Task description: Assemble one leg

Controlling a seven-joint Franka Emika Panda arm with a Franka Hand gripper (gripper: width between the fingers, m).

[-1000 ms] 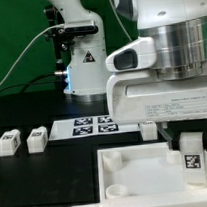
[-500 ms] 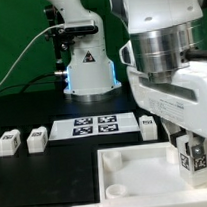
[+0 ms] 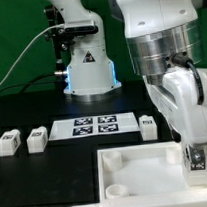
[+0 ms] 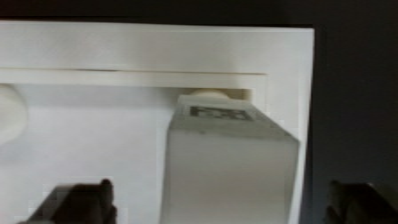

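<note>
A leg [image 3: 196,161], a small white post with a black-and-white tag, stands at the corner of the large white square panel [image 3: 137,174] towards the exterior view's right. My gripper [image 3: 195,153] is straight above it. In the wrist view the leg [image 4: 231,150] is between my two dark fingers [image 4: 86,200], with a gap on each side, so the gripper [image 4: 222,208] is open and straddles it. Two more legs [image 3: 8,143] [image 3: 36,140] stand at the exterior view's left. A further one [image 3: 147,125] stands beside the marker board.
The marker board [image 3: 93,125] lies on the black table behind the panel. The arm's white base [image 3: 87,63] stands at the back. Round sockets [image 3: 115,162] show at the panel's left corners. The arm's body fills the upper right of the exterior view.
My wrist has turned about the vertical and the gripper body has swung towards the exterior view's right. The leg has stayed at the same panel corner.
</note>
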